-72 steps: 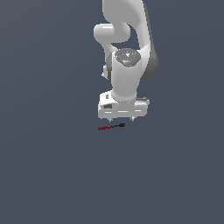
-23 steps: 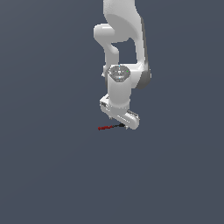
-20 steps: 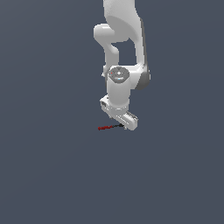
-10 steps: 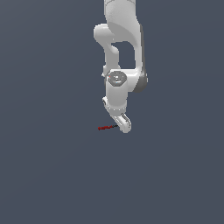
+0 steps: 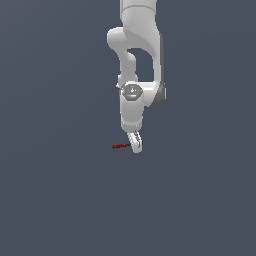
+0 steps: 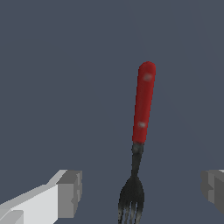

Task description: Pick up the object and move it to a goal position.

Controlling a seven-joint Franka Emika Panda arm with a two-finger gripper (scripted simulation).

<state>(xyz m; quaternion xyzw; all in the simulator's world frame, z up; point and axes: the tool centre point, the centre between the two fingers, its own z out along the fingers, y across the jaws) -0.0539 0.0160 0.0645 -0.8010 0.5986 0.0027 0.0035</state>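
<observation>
The object is a small fork with a red handle [image 6: 143,103] and black tines [image 6: 132,197]. It lies flat on the grey floor. In the exterior view only its red end [image 5: 120,146] shows, sticking out to that view's left of my gripper [image 5: 135,144]; its black end is hidden behind the hand. In the wrist view my gripper [image 6: 141,192] is open, with one grey fingertip [image 6: 70,193] on each side of the black tines and a clear gap to each. Nothing is held.
A plain dark grey floor [image 5: 60,190] fills both views. The white arm [image 5: 140,60] rises straight above the hand. No other objects, edges or goal marker show.
The hand has turned about its vertical axis, from broadside to nearly edge-on in the exterior view, and has come down over the fork's black end. The fork has not moved.
</observation>
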